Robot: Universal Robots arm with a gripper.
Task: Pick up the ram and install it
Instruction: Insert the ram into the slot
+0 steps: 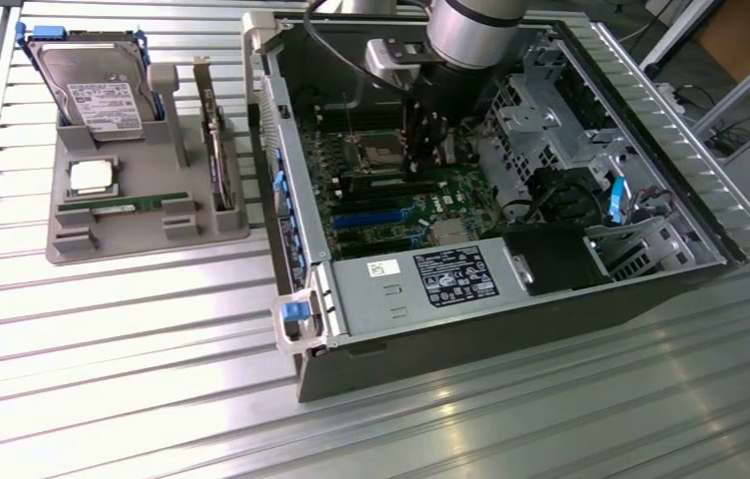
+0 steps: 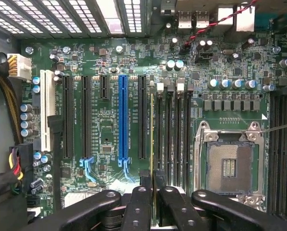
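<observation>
gripper [image 2: 152,180] pinching edge-on ram [image 2: 152,139] over black motherboard slots [image 2: 168,134]

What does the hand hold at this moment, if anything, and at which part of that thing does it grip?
The hand seems to hold the ram, seen edge-on above the motherboard's slots, with its fingertips pinching the stick's two flat faces.

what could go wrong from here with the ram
1. The ram, held edge-on in the pincer, hangs over closely spaced slots. A small offset could press it onto a slot wall or into the wrong slot.
2. The open CPU socket lies right beside the slots, so a slip could hit its exposed contacts.
</observation>
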